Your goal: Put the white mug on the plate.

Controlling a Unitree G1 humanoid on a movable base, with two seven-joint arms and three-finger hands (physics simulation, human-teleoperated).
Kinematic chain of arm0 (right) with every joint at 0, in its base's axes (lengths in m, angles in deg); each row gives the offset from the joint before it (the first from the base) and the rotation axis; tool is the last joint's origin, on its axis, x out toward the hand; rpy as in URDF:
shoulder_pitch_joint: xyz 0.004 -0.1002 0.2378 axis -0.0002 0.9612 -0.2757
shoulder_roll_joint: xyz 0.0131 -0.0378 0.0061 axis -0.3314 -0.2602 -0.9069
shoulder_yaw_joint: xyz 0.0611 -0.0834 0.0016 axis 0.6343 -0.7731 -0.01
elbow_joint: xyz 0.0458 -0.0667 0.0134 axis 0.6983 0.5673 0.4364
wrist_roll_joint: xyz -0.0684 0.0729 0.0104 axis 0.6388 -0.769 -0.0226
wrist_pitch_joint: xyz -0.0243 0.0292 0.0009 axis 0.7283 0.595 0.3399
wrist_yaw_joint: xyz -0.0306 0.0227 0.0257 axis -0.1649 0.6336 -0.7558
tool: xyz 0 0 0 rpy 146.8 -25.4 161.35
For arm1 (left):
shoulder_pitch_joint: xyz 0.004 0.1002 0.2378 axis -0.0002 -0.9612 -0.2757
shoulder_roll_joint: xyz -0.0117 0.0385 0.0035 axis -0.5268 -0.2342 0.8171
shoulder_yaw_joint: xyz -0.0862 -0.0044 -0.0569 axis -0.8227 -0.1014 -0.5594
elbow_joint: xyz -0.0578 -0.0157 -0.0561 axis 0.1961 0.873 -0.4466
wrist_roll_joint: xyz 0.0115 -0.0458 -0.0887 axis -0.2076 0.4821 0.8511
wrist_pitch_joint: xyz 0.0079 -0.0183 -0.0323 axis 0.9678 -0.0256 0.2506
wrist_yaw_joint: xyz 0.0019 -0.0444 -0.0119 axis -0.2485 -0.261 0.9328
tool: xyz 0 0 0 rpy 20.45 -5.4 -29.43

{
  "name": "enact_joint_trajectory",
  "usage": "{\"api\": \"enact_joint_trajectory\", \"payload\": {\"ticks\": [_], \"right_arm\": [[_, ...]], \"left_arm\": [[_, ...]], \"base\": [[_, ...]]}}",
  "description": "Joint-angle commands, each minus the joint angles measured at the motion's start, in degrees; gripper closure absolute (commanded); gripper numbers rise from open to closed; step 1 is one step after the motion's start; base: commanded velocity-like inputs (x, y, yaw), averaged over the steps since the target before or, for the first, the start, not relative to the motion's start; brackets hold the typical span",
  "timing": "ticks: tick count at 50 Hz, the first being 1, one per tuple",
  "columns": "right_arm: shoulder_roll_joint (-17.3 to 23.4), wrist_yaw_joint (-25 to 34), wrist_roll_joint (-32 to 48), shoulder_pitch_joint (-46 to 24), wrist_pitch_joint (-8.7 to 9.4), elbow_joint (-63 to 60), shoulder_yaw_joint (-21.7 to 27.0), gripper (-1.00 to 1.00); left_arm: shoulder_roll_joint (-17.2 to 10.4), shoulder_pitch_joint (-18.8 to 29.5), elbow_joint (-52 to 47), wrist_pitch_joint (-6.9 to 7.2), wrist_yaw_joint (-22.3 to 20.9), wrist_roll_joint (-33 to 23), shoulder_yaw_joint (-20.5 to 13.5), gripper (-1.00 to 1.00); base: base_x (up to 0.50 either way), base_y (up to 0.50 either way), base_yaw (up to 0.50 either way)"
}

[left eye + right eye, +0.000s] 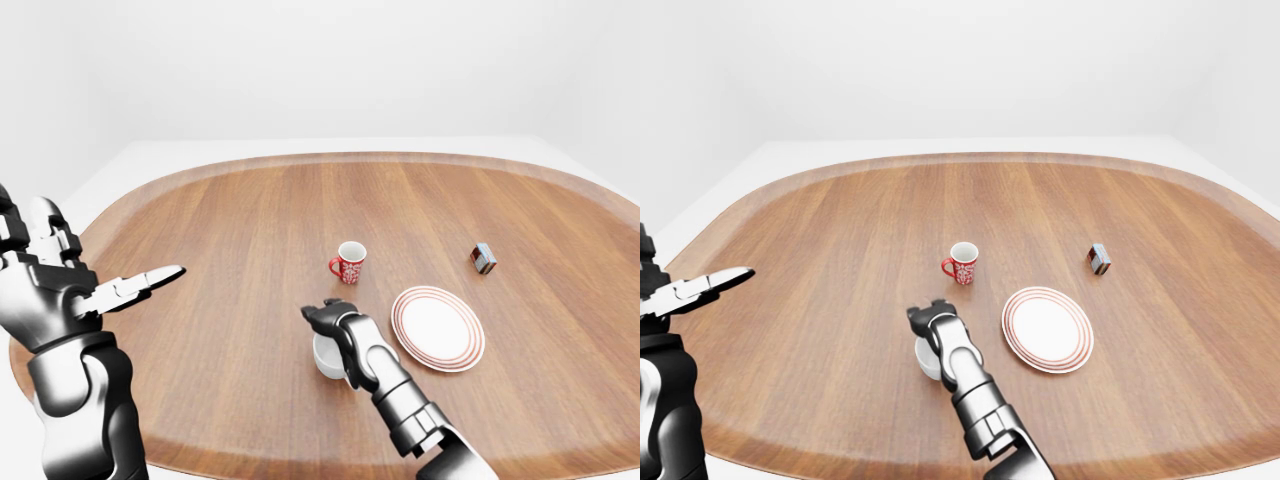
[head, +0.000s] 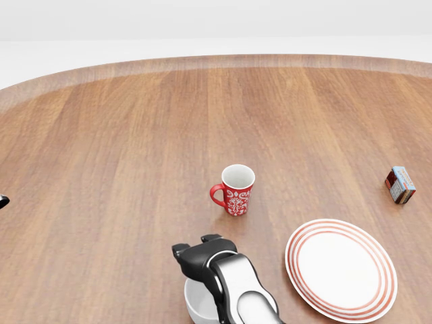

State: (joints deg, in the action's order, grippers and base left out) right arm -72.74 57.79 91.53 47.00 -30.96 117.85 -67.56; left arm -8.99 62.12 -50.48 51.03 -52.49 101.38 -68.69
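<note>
White mug (image 1: pixel 327 358) on the counter (image 1: pixel 250 220), just left of the striped plate (image 1: pixel 437 327); rigid, glazed, probably slippery and breakable. Right hand (image 2: pixel 202 260) over its rim, finger closure hidden. Left hand (image 1: pixel 50 290) raised, fingers spread, empty. Best gripped across the wall.

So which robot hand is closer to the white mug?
The right robot hand: it is directly over the white mug, covering much of it. The left robot hand is raised far off at the left edge of the left-eye view, fingers open.
</note>
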Motion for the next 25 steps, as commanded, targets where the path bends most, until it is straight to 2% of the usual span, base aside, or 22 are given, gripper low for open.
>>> {"api": "enact_joint_trajectory", "payload": {"ticks": [1,25], "right_arm": [[-0.11,0.0,-0.61,-0.78,0.58,2.93,0.11,-1.0],[-0.31,0.0,-2.12,-1.26,0.58,9.76,-0.04,-1.0]], "left_arm": [[-0.03,0.06,0.04,0.0,0.01,0.04,0.05,-1.0],[0.19,-0.19,0.22,0.0,-0.1,-0.11,0.17,-1.0]], "base": [[0.0,0.0,0.0],[0.0,0.0,0.0]]}}
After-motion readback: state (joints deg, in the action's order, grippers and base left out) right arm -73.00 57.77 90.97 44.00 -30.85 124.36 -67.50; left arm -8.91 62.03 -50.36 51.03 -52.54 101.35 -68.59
